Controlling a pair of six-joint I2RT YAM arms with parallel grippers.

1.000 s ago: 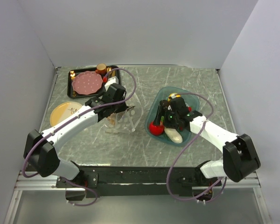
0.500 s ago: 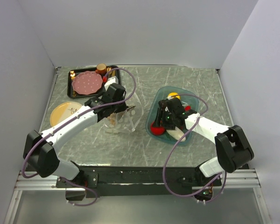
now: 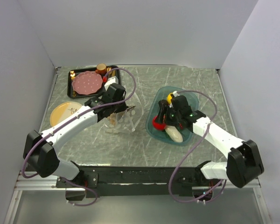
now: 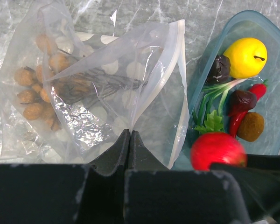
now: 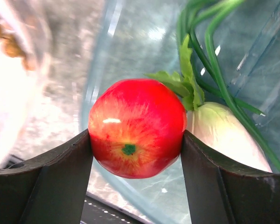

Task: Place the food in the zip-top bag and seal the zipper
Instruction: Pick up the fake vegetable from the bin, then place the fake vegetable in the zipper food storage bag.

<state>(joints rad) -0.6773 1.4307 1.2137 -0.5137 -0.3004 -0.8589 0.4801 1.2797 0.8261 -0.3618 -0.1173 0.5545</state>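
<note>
Swung the right elbow back out toward the near right corner of the table [image 3: 200, 79] since half a second ago, and got the red apple [image 5: 137, 128] a touch farther up the teal tray [image 3: 192, 99] than a second back. Got the right hand [image 5: 136, 135] clamped on that apple now, one finger per side, blossom end facing the wrist cam, stem side hidden. Can't tell whether it's lifted off the tray floor or not

Got the left hand [image 4: 129, 136] pinched fully shut on the near edge of the zip-top bag [image 4: 107, 88]. Seeing the bag on the table right up against the tray's left side, long axis running away from the left hand, mouth gaping toward the tray. Same direction for the zipper [image 4: 183, 79], along the edge nearest the tray, not sealed. Already got the brown nut cluster [image 4: 35, 88] inside, at the end away from the mouth

Still seeing the yellow fruit [image 4: 246, 57], green leaves [image 4: 212, 112] and white oblong piece [image 5: 224, 135] in the tray

Hard to make out the bag from the top cam, mostly under the left arm. Losing its near end behind the black hand body in the left wrist cam, and the tray's right side to the frame edge. Blurry mess on the left of the right wrist cam
</note>
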